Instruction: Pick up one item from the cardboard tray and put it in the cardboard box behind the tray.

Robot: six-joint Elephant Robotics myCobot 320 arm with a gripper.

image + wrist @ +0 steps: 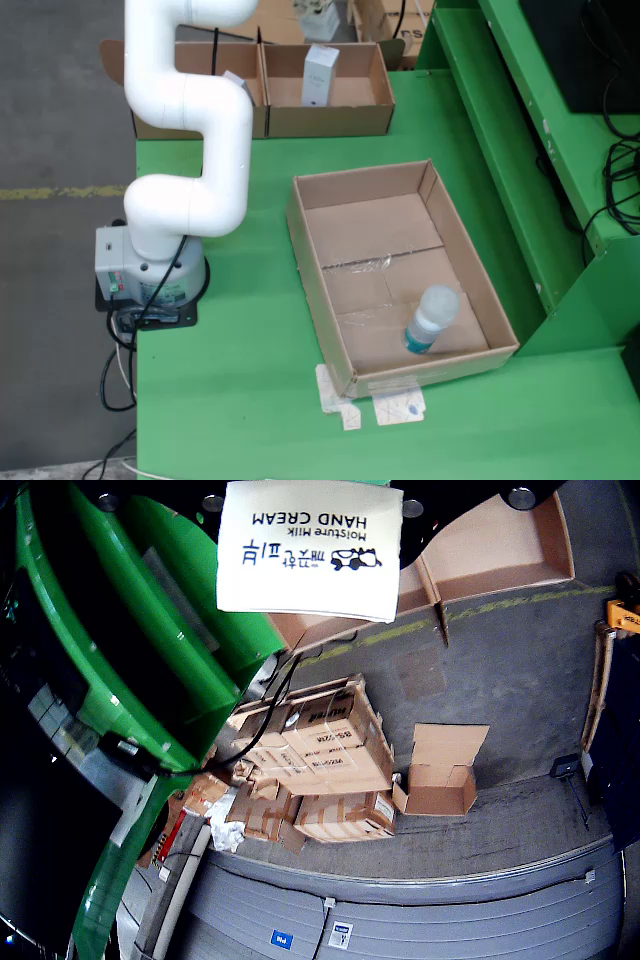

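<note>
Overhead view: the white arm (190,110) rose from its base at the left edge of the green worktop (240,400) and ran out of the top of the picture, so the jaws themselves lay outside this view. The cardboard tray (470,255) held one capped bottle (432,318), standing near its front right corner. Two cardboard boxes stood behind the tray; the right-hand box (345,118) held an upright white carton (319,74).

Gripper-mounted view: a white hand-cream carton (310,548), its print upside down, filled the top centre immediately under the jaws' mount. The camera looked out past the worktop edge to a stack of shipping cartons (320,760) on the floor and an open box (440,775) beside them. The fingers were not visible, so whether the jaws were clenched on the carton could not be told, though its closeness suggested that it was held.

Progress, as a judgement: the pick appeared done and the carton was aloft. Lowering it into a rear box and letting go remained. The bottle remained in the tray.
</note>
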